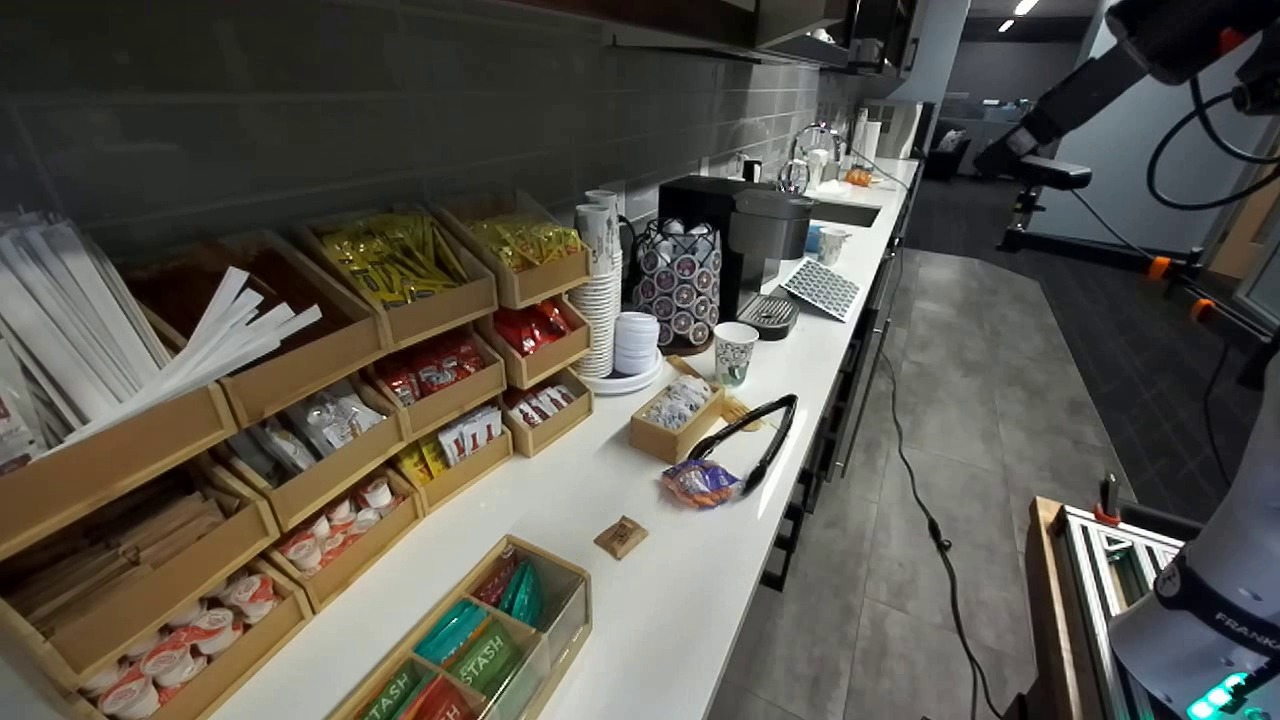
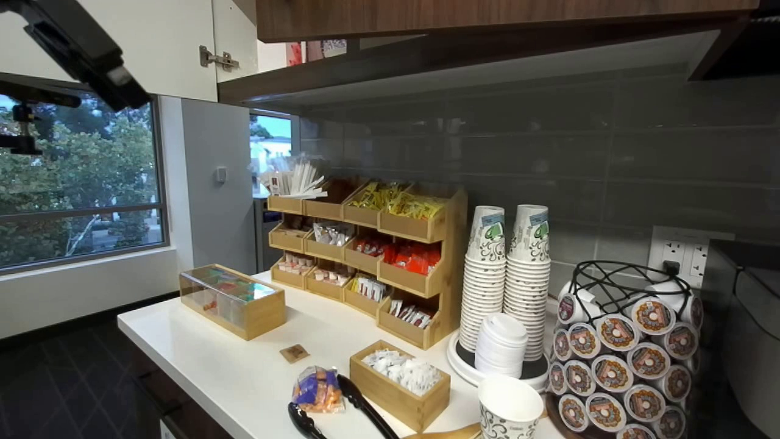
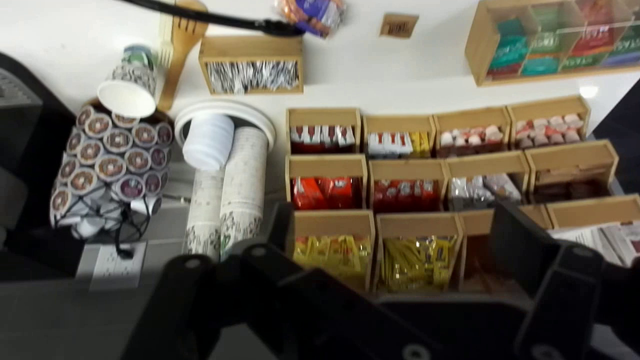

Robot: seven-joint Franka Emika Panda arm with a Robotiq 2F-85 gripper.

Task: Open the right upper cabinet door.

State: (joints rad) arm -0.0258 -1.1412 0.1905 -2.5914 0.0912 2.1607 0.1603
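Note:
A white cabinet door inner face with a metal hinge stands swung open at the upper left of an exterior view. Beside it, a brown wood door panel appears to stand out from the upper cabinet, with some contents showing in the gap. My gripper is open and empty in the wrist view, its fingers apart above the snack bins. A dark part of it shows in front of the white door face, and also in an exterior view. No door handle shows near the fingers.
A tiered wooden organizer, cup stacks, a pod basket and a coffee maker stand on the white counter. Black tongs, a tea box and a small box lie along it.

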